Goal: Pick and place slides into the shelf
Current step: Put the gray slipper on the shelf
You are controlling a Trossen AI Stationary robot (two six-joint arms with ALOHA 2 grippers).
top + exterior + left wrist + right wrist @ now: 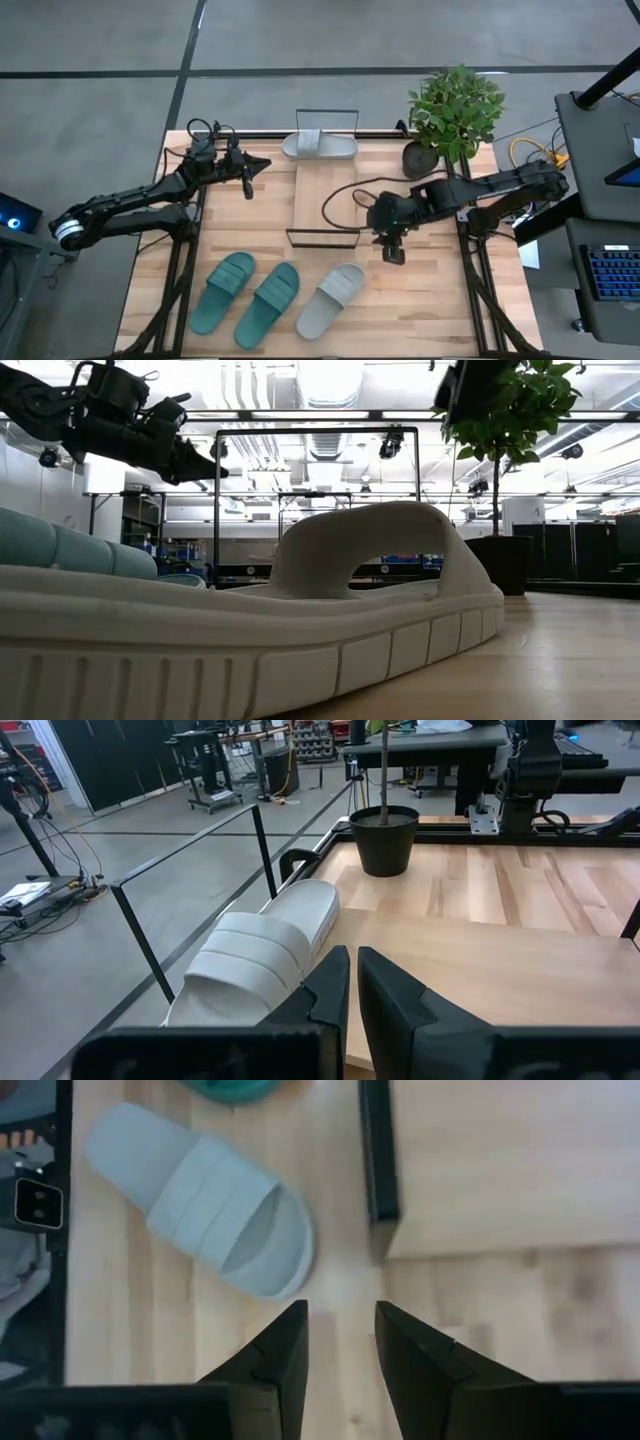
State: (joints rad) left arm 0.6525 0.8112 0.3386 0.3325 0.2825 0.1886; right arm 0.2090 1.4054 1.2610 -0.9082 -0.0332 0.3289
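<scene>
The shelf (325, 200), a light plank in a thin black wire frame, stands mid-table. One pale grey slide (320, 146) lies sole-down on its far end, under the far wire hoop, and also shows in the left wrist view (260, 955). The other grey slide (332, 300) (200, 1200) and the two teal slides (223, 292) (267, 305) lie flat on the table near its near edge. My left gripper (248, 183) (352, 975) hovers shut, left of the shelf's far end. My right gripper (392, 250) (340, 1330) is open above the table, just right of the shelf's near corner.
A potted plant (450, 115) stands at the table's far right corner, close behind the right arm. A black cable (345, 190) loops across the shelf's plank. The low view is mostly filled by the near grey slide (300, 620). Bare tabletop (430, 300) lies at the near right.
</scene>
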